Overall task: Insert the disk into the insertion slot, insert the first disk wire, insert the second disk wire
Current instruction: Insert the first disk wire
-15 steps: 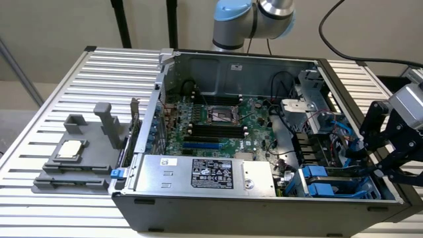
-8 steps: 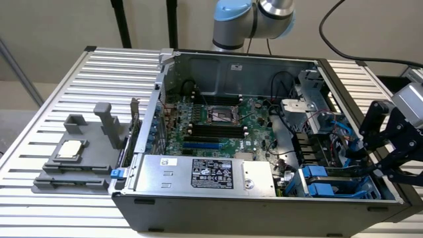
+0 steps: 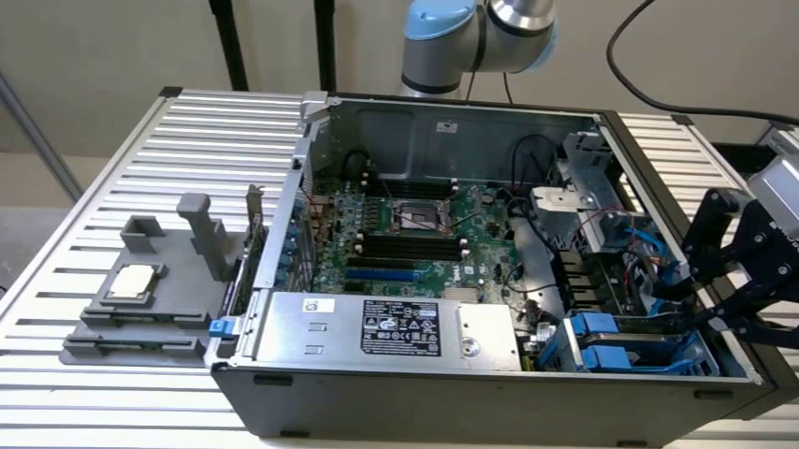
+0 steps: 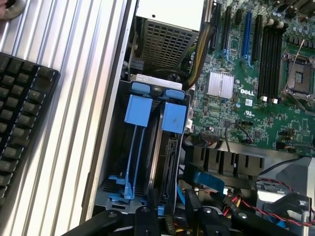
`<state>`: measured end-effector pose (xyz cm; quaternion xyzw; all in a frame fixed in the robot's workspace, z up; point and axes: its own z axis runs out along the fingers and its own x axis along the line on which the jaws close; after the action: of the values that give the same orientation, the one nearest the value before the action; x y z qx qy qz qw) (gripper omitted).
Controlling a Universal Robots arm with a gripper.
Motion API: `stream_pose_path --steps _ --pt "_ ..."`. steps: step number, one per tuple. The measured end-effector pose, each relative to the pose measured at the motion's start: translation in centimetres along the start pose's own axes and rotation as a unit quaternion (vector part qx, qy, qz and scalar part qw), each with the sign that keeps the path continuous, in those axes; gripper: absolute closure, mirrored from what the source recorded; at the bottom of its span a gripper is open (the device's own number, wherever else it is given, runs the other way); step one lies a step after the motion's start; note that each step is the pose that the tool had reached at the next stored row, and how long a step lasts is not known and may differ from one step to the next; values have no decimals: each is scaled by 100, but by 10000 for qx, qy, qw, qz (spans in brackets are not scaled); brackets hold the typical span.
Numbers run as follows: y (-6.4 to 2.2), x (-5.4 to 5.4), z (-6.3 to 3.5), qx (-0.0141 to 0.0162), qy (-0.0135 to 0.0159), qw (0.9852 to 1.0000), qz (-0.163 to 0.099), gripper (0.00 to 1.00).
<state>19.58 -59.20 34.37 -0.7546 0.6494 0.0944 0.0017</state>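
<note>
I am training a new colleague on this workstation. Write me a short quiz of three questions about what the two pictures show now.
1. True or false: the power-supply box with the black label lies outside the computer case.
2. What lies on the grey fixture at the exterior view's left? A) a processor chip B) a screwdriver C) a fan
3. Fill in: the hand hovers nearest to the ______, the cage with bright blue tabs.

Key
1. False: it sits inside the case, along the front edge.
2. A
3. insertion slot
</note>
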Motion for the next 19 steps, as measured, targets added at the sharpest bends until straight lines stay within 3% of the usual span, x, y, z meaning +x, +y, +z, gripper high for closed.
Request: stream_pose_path --steps 7,8,14,16,19 --pt "-15 -1 -1 -49 -21 10000 -13 67" --pt "-16 0 -2 -55 -22 10000 -15 74" --pt "-19 0 -3 -91 -31 10000 -29 74" --pt "-20 0 -3 -97 -34 9999 -36 83" --pt "-20 0 -3 -105 -38 9999 -46 84"
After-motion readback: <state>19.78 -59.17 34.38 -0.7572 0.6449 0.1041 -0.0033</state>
